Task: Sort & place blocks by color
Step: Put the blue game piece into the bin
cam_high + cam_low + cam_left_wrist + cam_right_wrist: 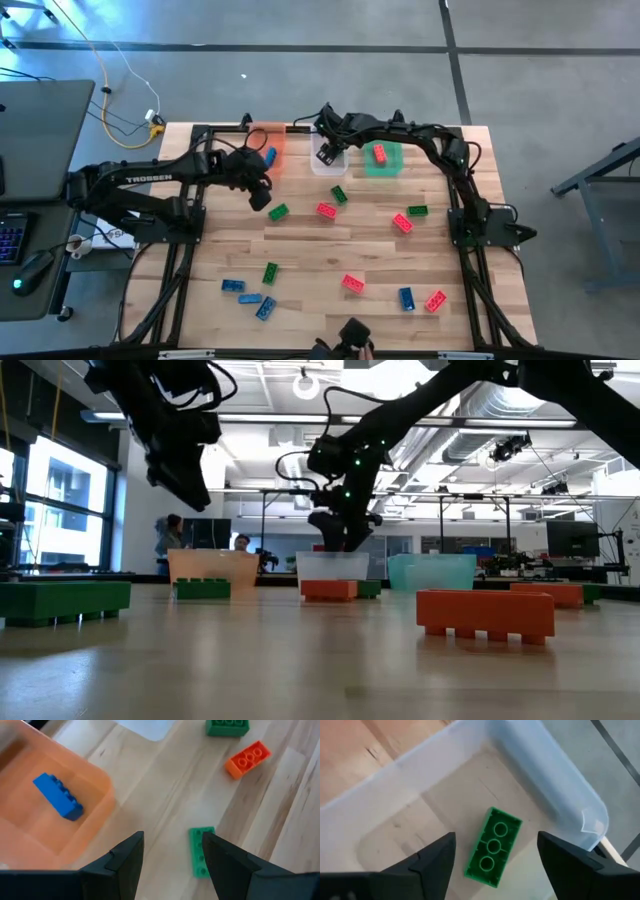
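Note:
My right gripper [496, 836] [326, 152] hangs open over the clear bin [545, 785] at the table's far edge. A green block [493, 847] lies flat on the bin's floor, studs down, between the fingers and below them. My left gripper [172, 840] [262, 198] is open above the table beside the orange bin [95, 795], which holds a blue block [59, 796]. A green block [201, 852] lies on the wood just beyond its fingertips. The green bin [383, 160] holds a red block [380, 153].
Loose blocks lie across the table: green [339, 195], red [326, 210], green [417, 211] and red [402, 223] in the middle, blue ones [248, 297] near the front left, red [352, 284], blue [407, 298] and red [435, 301] at the front right.

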Controlling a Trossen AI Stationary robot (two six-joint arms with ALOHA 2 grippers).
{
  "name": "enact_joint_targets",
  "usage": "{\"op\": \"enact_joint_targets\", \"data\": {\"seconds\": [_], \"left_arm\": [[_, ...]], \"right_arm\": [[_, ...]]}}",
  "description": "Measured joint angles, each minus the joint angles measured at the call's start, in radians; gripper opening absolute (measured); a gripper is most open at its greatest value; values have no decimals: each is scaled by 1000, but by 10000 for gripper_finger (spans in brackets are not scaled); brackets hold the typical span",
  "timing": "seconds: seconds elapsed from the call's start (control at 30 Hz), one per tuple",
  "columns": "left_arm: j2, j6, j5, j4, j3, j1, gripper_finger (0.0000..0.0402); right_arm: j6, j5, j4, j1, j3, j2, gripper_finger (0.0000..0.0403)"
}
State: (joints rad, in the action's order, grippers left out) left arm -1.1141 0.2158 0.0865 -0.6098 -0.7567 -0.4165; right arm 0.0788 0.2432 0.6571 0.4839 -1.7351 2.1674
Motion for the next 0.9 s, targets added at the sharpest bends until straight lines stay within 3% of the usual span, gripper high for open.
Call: {"op": "enact_joint_targets", "data": {"seconds": [0.27,0.4,0.7,0.9], "left_arm": [[35,30,-3,-68,0,106,188],[71,79,-61,-170,0,170,188],[99,173,-83,-377,0,374,188],[99,250,-83,-385,16,530,188]], "right_arm": [[-11,-2,-3,-31,0,-93,251],[-17,-7,31,-63,-1,-148,249],[-61,-4,64,-148,-1,-203,249],[-61,52,110,-166,-1,-213,249]]}}
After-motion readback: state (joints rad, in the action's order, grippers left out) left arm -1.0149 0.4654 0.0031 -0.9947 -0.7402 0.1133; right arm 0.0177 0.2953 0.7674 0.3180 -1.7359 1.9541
